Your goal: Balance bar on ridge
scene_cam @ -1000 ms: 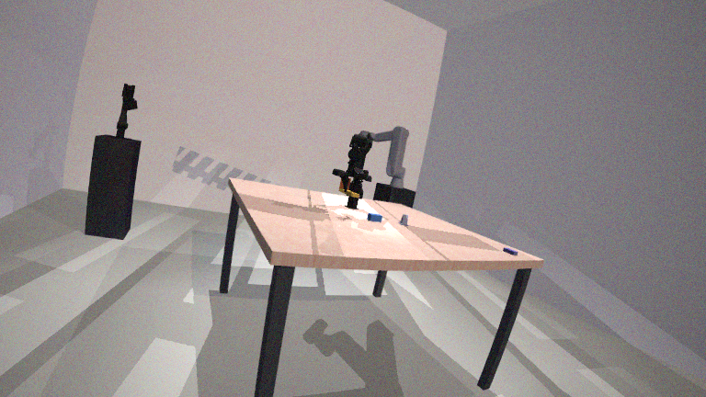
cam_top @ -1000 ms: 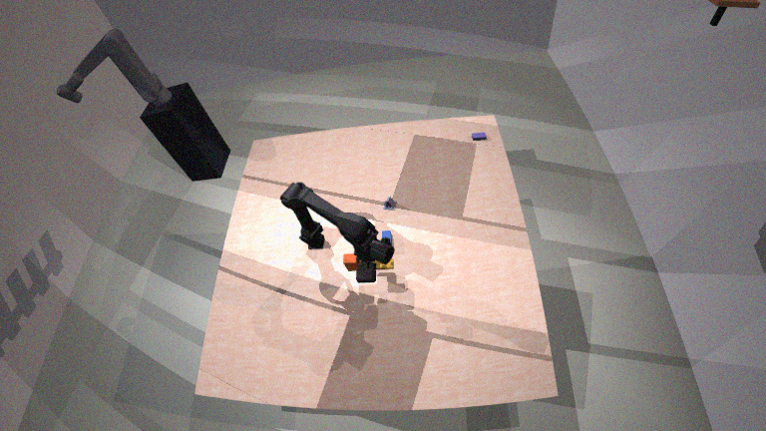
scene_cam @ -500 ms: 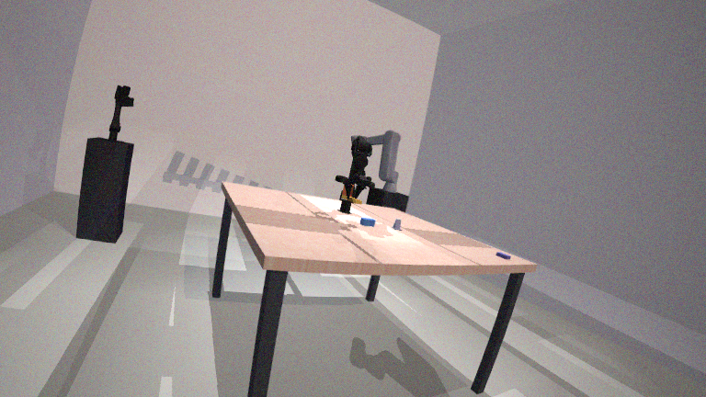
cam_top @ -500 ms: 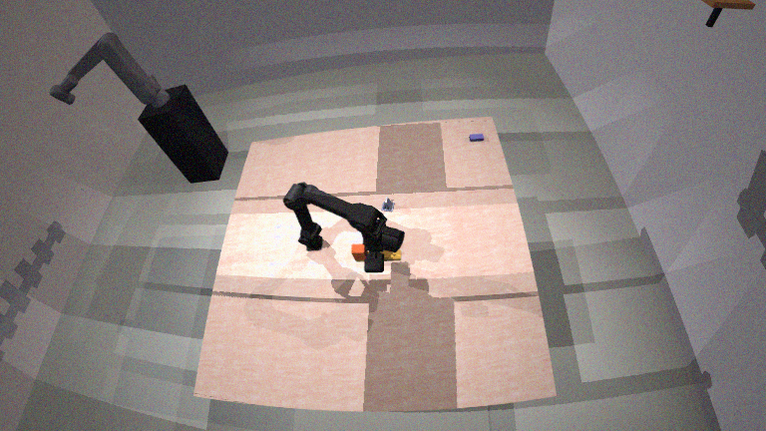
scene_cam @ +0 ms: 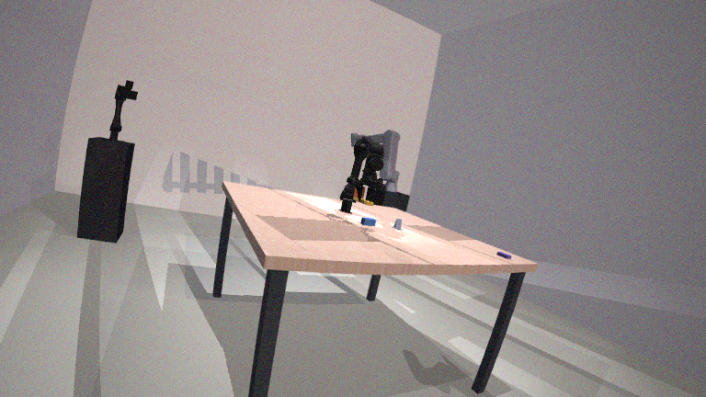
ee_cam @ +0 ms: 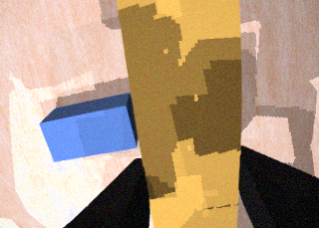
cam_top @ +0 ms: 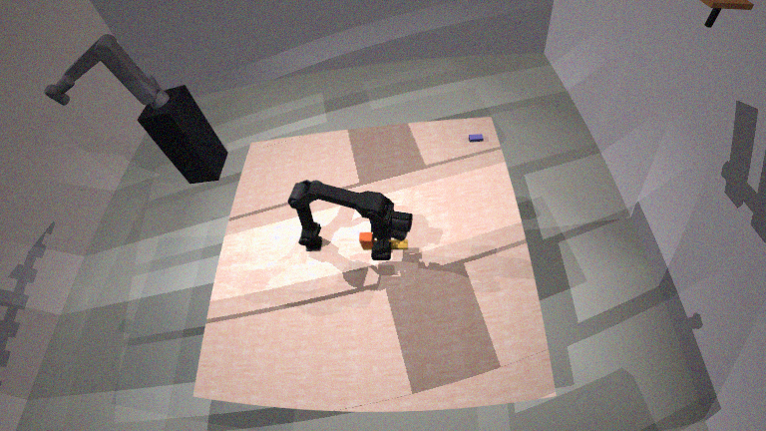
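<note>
The pincer point(cam_top: 389, 245) of the black single arm point(cam_top: 338, 196) was clamped on the yellow bar point(ee_cam: 182, 83), its fingers hidden beneath the wrist housing in the overhead view. Seen from the wrist, the bar ran straight away from the camera, mottled with patches of shadow, and was held above the pale wooden table point(cam_top: 316, 347) rather than lying on it. From above, one yellow end point(cam_top: 401, 243) showed on the far side of the wrist and an orange end point(cam_top: 366, 239) on the near side, toward the arm's base. In the side view the bar's orange and yellow ends point(scene_cam: 359, 196) showed just behind the arm's lower links, off the tabletop.

A blue block point(ee_cam: 90, 127) lay on the table beside and below the bar, to its left in the wrist view; the same block point(scene_cam: 368, 221) sat near the middle of the table in the side view. Just beside it stood a small grey-lilac wedge, the ridge point(scene_cam: 398, 223), apart from the bar. A small purple block point(cam_top: 475, 137) rested near a far corner. Beyond the table stood a black pedestal point(cam_top: 184, 133) carrying a grey arm point(cam_top: 107, 68).
</note>
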`<state>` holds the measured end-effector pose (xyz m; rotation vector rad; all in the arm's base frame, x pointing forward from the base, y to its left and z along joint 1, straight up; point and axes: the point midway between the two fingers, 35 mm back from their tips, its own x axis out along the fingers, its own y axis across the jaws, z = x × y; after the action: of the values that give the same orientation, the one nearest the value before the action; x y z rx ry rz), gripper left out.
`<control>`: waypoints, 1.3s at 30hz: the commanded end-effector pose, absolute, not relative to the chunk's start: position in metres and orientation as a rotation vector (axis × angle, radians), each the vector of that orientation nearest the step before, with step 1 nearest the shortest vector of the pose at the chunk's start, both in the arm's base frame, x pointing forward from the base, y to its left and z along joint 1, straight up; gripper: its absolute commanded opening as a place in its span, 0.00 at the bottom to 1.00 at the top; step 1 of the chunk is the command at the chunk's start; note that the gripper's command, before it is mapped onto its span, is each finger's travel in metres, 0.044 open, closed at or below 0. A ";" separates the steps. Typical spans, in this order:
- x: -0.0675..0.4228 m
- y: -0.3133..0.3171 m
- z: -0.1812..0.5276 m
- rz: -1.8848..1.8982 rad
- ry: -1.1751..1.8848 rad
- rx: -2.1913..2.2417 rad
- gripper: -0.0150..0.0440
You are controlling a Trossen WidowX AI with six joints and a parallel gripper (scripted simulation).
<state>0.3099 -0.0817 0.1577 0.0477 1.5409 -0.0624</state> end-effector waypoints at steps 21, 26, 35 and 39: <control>0.339 0.002 0.160 -0.100 1.532 0.104 0.25; 0.342 0.020 0.160 -0.107 1.532 0.114 0.25; 0.345 0.053 0.160 -0.120 1.531 0.133 0.25; 0.345 0.068 0.160 -0.125 1.531 0.141 0.25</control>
<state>0.3445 0.0540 0.1586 0.1262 1.5346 -0.1184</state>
